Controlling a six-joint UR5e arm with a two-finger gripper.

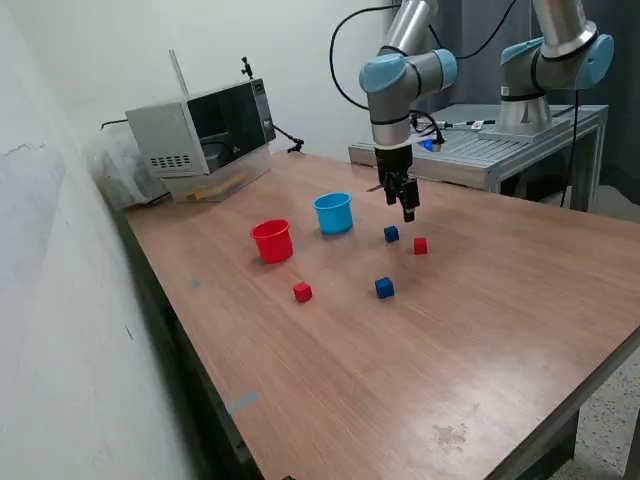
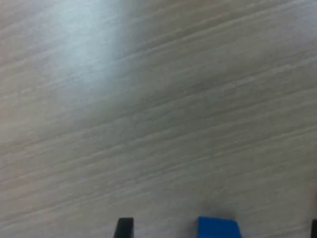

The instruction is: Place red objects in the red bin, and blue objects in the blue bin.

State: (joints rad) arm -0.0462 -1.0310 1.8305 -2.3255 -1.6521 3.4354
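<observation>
Exterior view gives me the whole wooden table (image 1: 480, 340), and I can see my end effector (image 1: 408, 207) hanging point-down above it with nothing in its grip; whether its fingers are parted or closed I cannot tell from here. One dark blue cube (image 1: 391, 234) sits just beneath the tip, with a red cube (image 1: 420, 245) just beside it toward the exterior view's right. The light blue cup (image 1: 333, 213) stands upright, near that blue cube, and the red cup (image 1: 272, 241) stands upright near it, toward the table's long edge on the exterior view's left. A second red cube (image 1: 302, 291) and a second blue cube (image 1: 384, 288) lie apart from each other, nearer the middle of the table. All four cubes rest on the bare wood, none inside a cup. A microwave (image 1: 205, 135) sits at the far corner. My wrist view is blurred: wood grain, two dark fingertips (image 2: 124, 227) and a blue cube face (image 2: 218, 227) at the picture's edge
</observation>
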